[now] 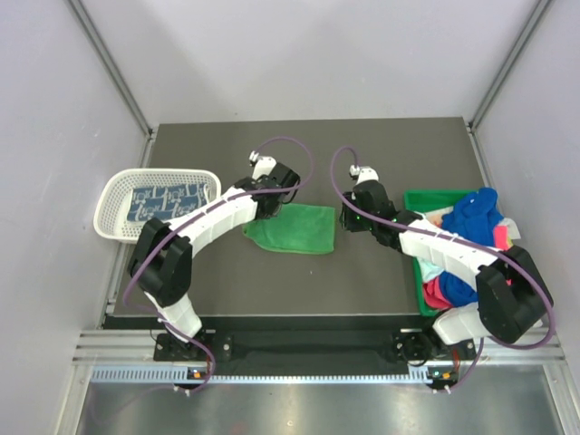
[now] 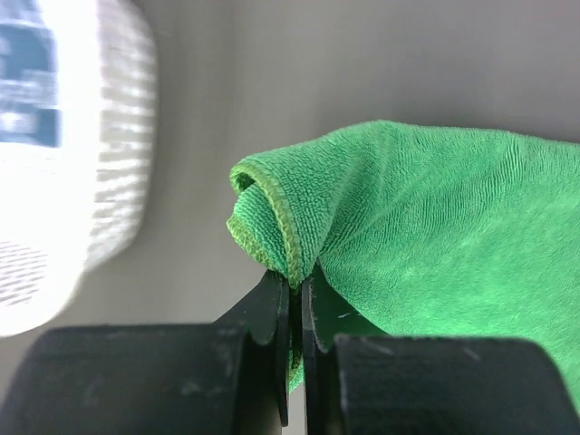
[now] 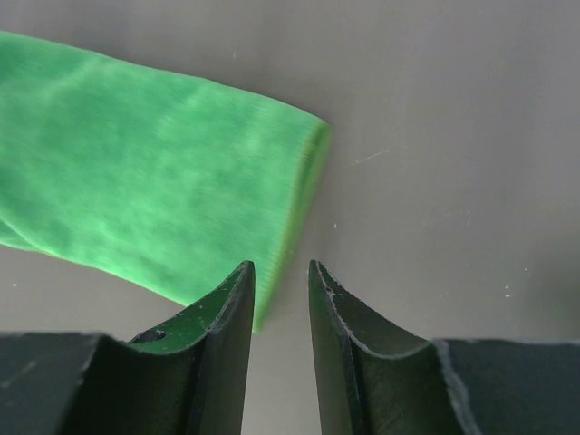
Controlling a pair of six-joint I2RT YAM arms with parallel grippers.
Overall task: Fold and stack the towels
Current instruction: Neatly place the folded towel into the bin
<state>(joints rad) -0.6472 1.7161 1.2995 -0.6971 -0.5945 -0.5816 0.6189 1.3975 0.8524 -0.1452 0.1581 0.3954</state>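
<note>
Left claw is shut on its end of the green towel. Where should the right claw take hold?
Probably best to take the green towel by its right-hand edge, coming low from the right: that edge lies flat and free, just ahead of the right claw, whose jaws stand open.

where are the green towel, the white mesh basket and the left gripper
green towel (image 1: 299, 228): top external view, middle of the cloth
white mesh basket (image 1: 109, 210): top external view, its left wall
left gripper (image 2: 294, 288): left wrist view, between the fingertips shut on the towel's hem
</note>
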